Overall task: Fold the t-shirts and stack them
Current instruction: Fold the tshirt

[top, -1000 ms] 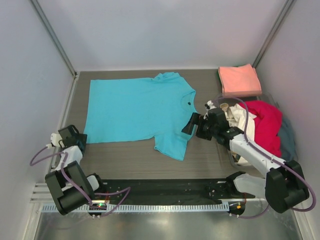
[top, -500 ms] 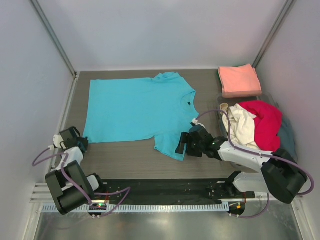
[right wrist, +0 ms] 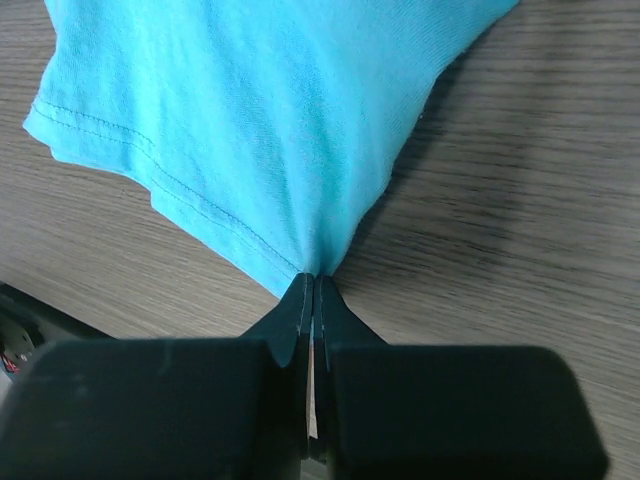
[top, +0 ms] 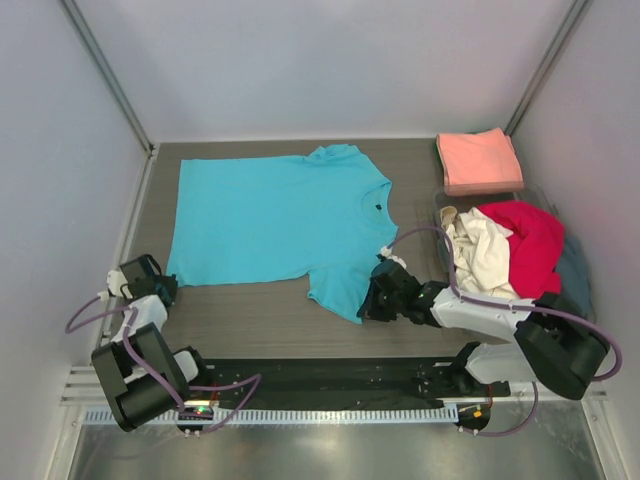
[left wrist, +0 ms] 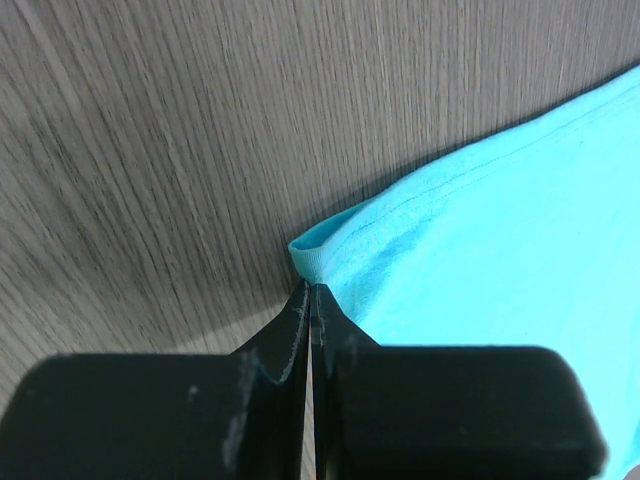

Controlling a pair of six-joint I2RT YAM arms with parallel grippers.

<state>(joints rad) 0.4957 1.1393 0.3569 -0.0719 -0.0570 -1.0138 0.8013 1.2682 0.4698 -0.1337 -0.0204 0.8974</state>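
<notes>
Turquoise t-shirt (top: 275, 215): lying flat and spread on the wood-grain table (top: 260, 325), neck pointing toward 3 o'clock, hem toward 9 o'clock, small dark label showing at the collar.

Left gripper (top: 165, 286): sitting at the shirt's 7 o'clock corner. In the left wrist view the gripper (left wrist: 310, 295) is showing its fingers pressed together with no gap, and the hem corner of the turquoise t-shirt (left wrist: 480, 250) is curling up right at the tips, pinched there; the rest of the cloth is running off toward 2 o'clock.

Right gripper (top: 368, 308): sitting at the shirt's 5 o'clock corner, on the near sleeve. In the right wrist view the gripper (right wrist: 313, 285) is closing fully on the sleeve's corner, and the turquoise t-shirt (right wrist: 260, 110) is gathering into creases that are fanning up toward 12 o'clock from the tips.

Salmon-pink t-shirt (top: 478, 160): lying folded at the table's 2 o'clock corner, well apart from both grippers.

Red t-shirt (top: 535, 250), cream t-shirt (top: 480, 255), grey-blue t-shirt (top: 575, 270): lying crumpled together at 3 o'clock, behind the right arm.
</notes>
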